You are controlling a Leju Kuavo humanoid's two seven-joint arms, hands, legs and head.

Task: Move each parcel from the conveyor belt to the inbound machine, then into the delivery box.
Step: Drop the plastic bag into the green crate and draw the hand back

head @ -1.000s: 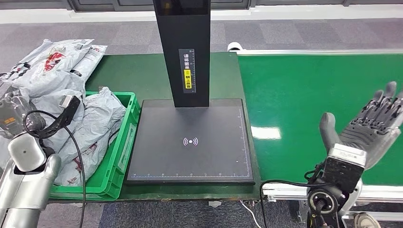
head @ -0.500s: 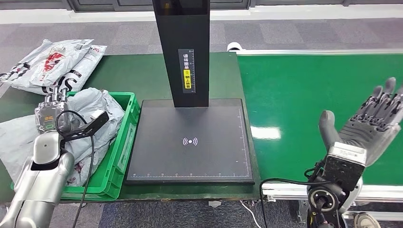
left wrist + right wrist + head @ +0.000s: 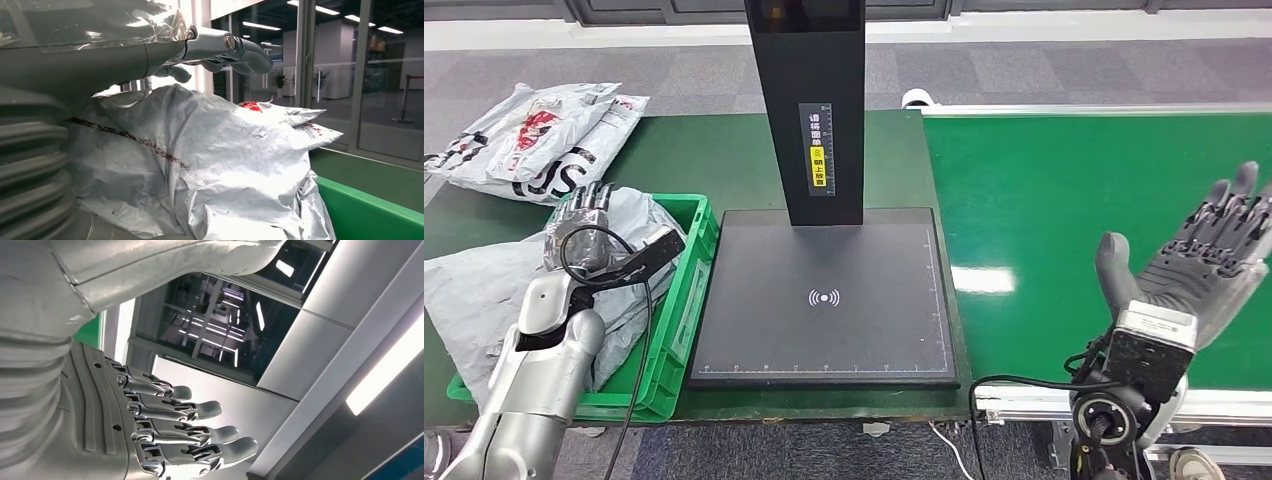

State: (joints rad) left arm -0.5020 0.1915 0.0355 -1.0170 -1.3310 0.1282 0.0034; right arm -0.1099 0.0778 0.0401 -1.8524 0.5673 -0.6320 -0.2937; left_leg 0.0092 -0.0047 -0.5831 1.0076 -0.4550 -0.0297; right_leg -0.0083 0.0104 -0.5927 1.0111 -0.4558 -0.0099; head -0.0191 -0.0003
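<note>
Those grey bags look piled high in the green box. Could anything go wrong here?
Possibly. The grey parcels spill over the green delivery box rim, so one may slide off. The left hand hovers right over the pile, and its dangling black cable might snag a bag. The right hand waits open above a bare conveyor belt.

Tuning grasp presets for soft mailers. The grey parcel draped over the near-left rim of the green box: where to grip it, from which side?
Probably the bunched, raised folds near the left hand, not the flat flap of the grey parcel that spills over the green box rim. Come from above, fingers closing across a crease: the bag is limp and crumpled, so a ridge gives something to pinch, and the box wall blocks a side approach from the scanner side.
</note>
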